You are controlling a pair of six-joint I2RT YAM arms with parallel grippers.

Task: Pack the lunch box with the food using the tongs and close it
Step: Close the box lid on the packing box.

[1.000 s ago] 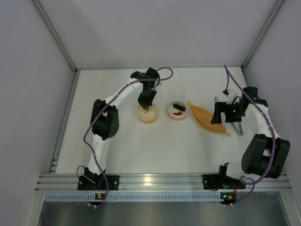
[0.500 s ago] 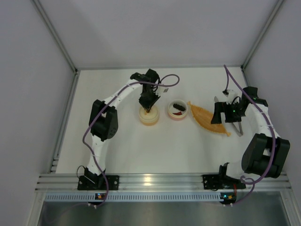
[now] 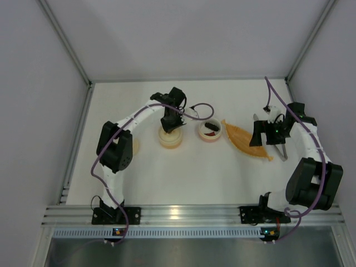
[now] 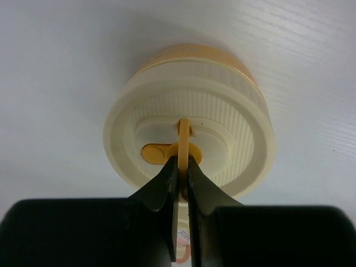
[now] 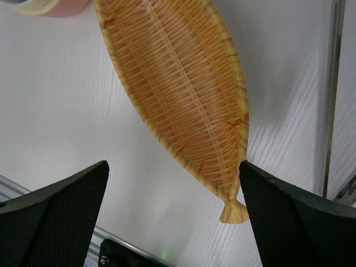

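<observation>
Left end effector (image 4: 179,161) closed tight on the upright yellow ring tab (image 4: 184,143) of a cream lid (image 4: 245,139), dark fingers (image 4: 161,189) pinching the tab from both sides. Lid seated on an orange-tan tub (image 4: 222,55) (only the far rim showing past the lid), towards the middle of the white counter (image 3: 183,172).

Just to the right and apart from the tub, a pink bowl (image 3: 211,139) holding the food (image 3: 210,128): dark brown pieces and a red bit.

Next to the bowl on its right, a woven orange boat-shaped tray (image 5: 178,83), lying at a slant. Right end effector (image 5: 172,167) poised above the tray's tail end, spread as wide as it goes, gripping nothing.

Tongs (image 3: 282,152) flat on the counter just right of the tray, grey and slim, partly hidden under the right arm.
</observation>
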